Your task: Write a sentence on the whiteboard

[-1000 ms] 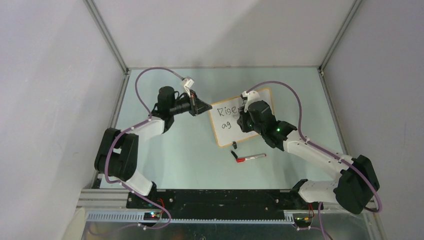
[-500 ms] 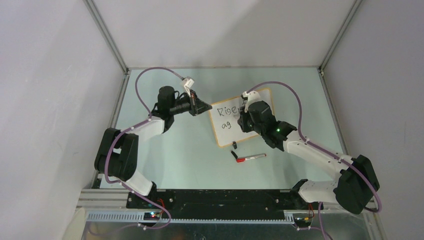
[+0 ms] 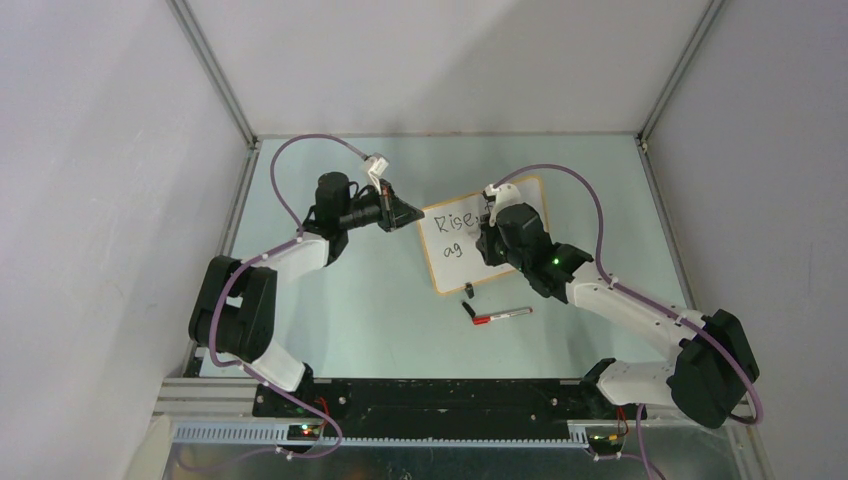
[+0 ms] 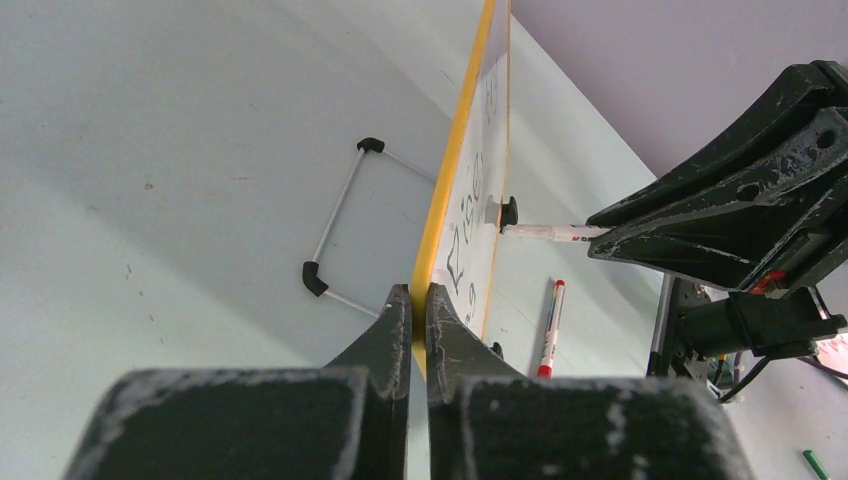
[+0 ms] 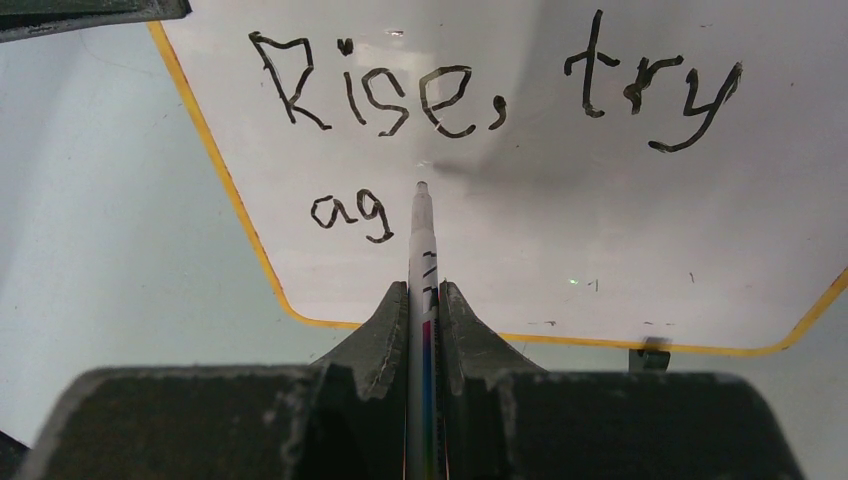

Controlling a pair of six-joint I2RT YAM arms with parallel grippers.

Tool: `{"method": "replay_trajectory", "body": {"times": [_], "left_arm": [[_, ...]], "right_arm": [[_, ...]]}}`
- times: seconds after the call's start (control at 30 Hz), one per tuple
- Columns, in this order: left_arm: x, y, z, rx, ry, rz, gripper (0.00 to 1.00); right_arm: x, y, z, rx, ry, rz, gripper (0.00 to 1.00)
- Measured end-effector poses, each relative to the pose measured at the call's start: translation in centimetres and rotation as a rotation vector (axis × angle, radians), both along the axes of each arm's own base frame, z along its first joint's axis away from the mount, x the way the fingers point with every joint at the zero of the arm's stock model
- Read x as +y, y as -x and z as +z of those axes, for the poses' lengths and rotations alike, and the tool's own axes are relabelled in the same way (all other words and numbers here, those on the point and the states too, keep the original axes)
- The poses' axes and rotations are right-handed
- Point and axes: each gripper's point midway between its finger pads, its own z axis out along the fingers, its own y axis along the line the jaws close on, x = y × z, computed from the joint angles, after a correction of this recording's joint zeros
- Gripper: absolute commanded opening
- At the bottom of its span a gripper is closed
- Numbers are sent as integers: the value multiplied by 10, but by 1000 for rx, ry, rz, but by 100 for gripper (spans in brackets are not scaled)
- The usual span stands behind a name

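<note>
The whiteboard (image 3: 455, 245) with an orange frame stands tilted mid-table. Black writing (image 5: 480, 90) on it reads "Rise, try" with "ag" (image 5: 350, 213) below. My left gripper (image 4: 420, 292) is shut on the board's orange edge (image 4: 455, 150) at its left side (image 3: 408, 214). My right gripper (image 5: 424, 290) is shut on a white marker (image 5: 421, 235); its tip is at the board just right of "ag". In the top view the right gripper (image 3: 490, 232) covers the board's middle.
A second marker with a red cap (image 3: 500, 316) lies on the table in front of the board, a small black cap (image 3: 468, 292) beside it. A wire stand (image 4: 340, 215) with black corners lies behind the board. Grey walls enclose the table.
</note>
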Motion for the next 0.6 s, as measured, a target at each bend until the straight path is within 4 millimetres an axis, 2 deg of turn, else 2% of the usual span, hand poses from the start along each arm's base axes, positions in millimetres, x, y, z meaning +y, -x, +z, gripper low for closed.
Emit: {"method": "replay_trajectory", "body": {"times": [0.6], "left_arm": [[1,-1,-1,-9,-10,4,3]], "right_arm": [[1,-1,2,-10,-6,-1,0]]}}
